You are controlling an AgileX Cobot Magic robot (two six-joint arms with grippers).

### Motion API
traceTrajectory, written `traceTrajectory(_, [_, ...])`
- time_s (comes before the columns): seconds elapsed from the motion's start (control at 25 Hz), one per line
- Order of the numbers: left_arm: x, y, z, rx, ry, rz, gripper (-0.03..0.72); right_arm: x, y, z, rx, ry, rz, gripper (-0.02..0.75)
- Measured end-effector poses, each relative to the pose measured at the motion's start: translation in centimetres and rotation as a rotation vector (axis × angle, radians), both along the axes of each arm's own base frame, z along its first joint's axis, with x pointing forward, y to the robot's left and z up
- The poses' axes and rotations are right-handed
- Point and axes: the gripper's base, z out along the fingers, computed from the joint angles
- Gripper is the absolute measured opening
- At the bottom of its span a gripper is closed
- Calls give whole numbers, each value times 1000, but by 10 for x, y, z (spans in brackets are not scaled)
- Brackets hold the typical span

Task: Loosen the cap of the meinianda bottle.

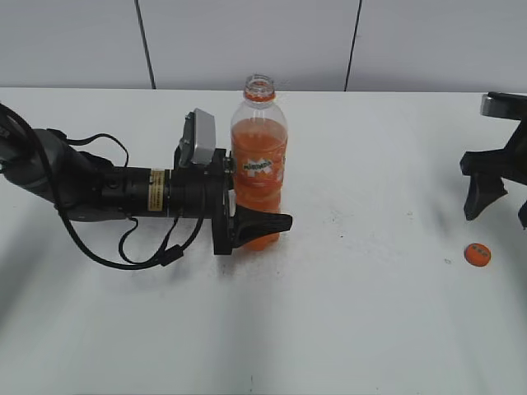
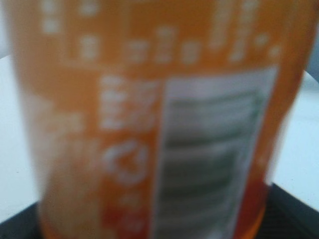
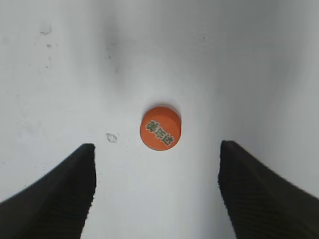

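The meinianda bottle (image 1: 259, 156) stands upright on the white table, its neck open with no cap on it. My left gripper (image 1: 262, 210) is open around the bottle's lower body from the left; the left wrist view is filled by the blurred orange label (image 2: 149, 124). The orange cap (image 1: 477, 254) lies flat on the table at the right, logo up, and shows in the right wrist view (image 3: 160, 128). My right gripper (image 1: 498, 206) hangs open above the table just behind the cap, its two dark fingers (image 3: 155, 189) wide apart and empty.
The white table (image 1: 362, 313) stretches wide around both objects. A grey panelled wall (image 1: 247, 41) runs along the back edge. The left arm's black cable (image 1: 140, 247) loops onto the table beside the arm.
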Motion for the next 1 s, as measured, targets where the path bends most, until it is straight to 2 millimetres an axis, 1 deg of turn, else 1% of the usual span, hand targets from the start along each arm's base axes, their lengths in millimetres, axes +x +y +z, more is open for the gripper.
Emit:
traceTrajectory(0.08, [0,0,0,-1,5,1,572,-1,0,5,0,-15,0,570])
traceTrajectory(0.16, [0,0,0,-1,7,1,582,-1,0,10,0,-29,0,570])
traceTrajectory(0.4, [0,1,2,-2,25,2,587,-2,0,15,0,-41,0,568])
traceTrajectory(0.52, [2,4,13,-5,17,-2,587,-3,0,18,0,-46,1,567])
traceTrajectory(0.72, [5,12,30,-8,6,-3,587,-6,0,29,0,-77,1,567])
traceTrajectory(0.84, [5,17,38,-1,11,-10,587,-6,0,33,1,-84,1,567])
traceTrajectory(1.0, [3,17,56,7,-15,-35,587,-5,0,40,1,-97,2,567])
